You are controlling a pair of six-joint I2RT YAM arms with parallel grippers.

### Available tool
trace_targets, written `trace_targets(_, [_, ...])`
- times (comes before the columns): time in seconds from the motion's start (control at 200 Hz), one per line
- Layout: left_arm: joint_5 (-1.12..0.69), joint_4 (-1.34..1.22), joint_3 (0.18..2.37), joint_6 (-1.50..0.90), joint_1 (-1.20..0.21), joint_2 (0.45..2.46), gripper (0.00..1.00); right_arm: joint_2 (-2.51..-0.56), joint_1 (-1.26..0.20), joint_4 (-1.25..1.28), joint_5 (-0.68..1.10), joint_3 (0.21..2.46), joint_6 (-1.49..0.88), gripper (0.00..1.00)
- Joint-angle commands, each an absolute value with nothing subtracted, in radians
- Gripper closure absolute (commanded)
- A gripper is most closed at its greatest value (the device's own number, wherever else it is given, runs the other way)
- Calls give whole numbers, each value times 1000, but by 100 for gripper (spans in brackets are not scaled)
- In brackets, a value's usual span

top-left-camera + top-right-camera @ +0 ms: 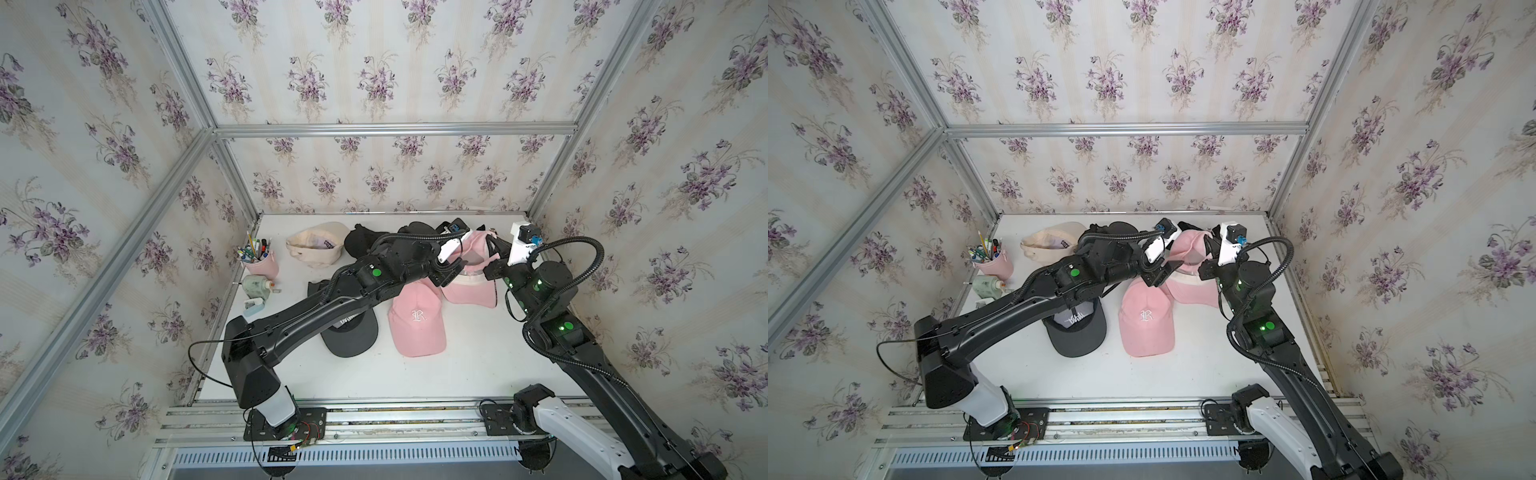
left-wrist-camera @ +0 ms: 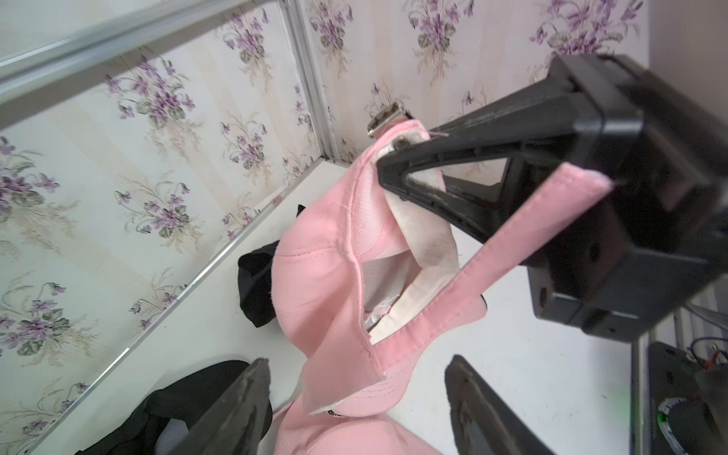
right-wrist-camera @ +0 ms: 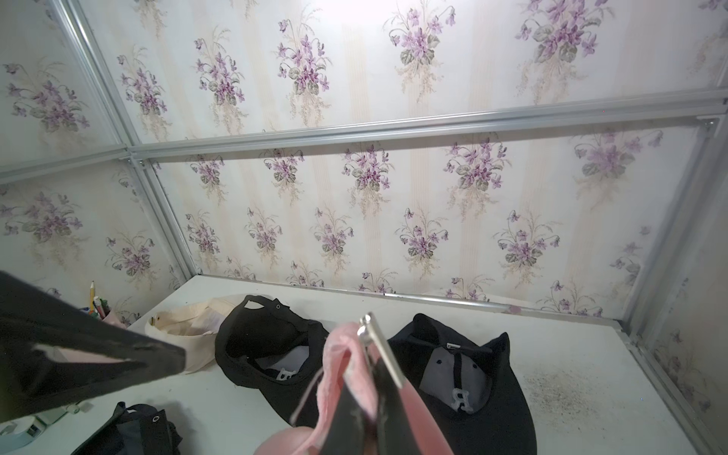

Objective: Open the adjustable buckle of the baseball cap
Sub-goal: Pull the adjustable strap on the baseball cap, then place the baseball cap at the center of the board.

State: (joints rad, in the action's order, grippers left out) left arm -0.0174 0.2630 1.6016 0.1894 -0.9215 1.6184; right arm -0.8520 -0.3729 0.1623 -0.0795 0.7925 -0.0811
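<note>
Though faint in both top views, buckle (image 3: 380,348) perhaps between right fingers (image 3: 347,417).

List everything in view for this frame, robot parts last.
held cap: 1, pink, hanging from right gripper, back right
buckle: 1, silver, at held cap's rear edge
R cap: 1, pink, mid-table
dark caps: 3, black or dark grey, two at back, one front left
cream cap: 1, cream, back left
cup: 1, pink, left edge, holding pens
bottle: 1, pale green, lying beside cup
tape dispenser: 1, white, left edge
table: 1, white
left gripper: 1, black, open, near held cap
right gripper: 1, black, shut on held cap
</note>
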Motion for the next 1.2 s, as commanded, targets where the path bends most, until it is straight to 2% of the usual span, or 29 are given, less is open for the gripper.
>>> trace_targets(0.0, [35, 155, 1545, 157, -924, 1573, 28, -880, -374, 161, -136, 840, -156, 100])
trace_targets(0.24, [-64, 6, 1366, 141, -967, 1506, 32, -942, -374, 113, -184, 946, -263, 100])
trace_targets(0.55, [-124, -166, 1336, 66, -1009, 1622, 31, -992, -374, 74, -234, 1021, -404, 100])
trace_targets(0.924, [-159, -339, 1421, -17, -1011, 1805, 29, -975, -376, 34, -287, 1026, -513, 100])
trace_targets(1.194, [-109, -256, 1548, -60, -999, 1924, 31, -952, -375, 21, -303, 1016, -555, 100])
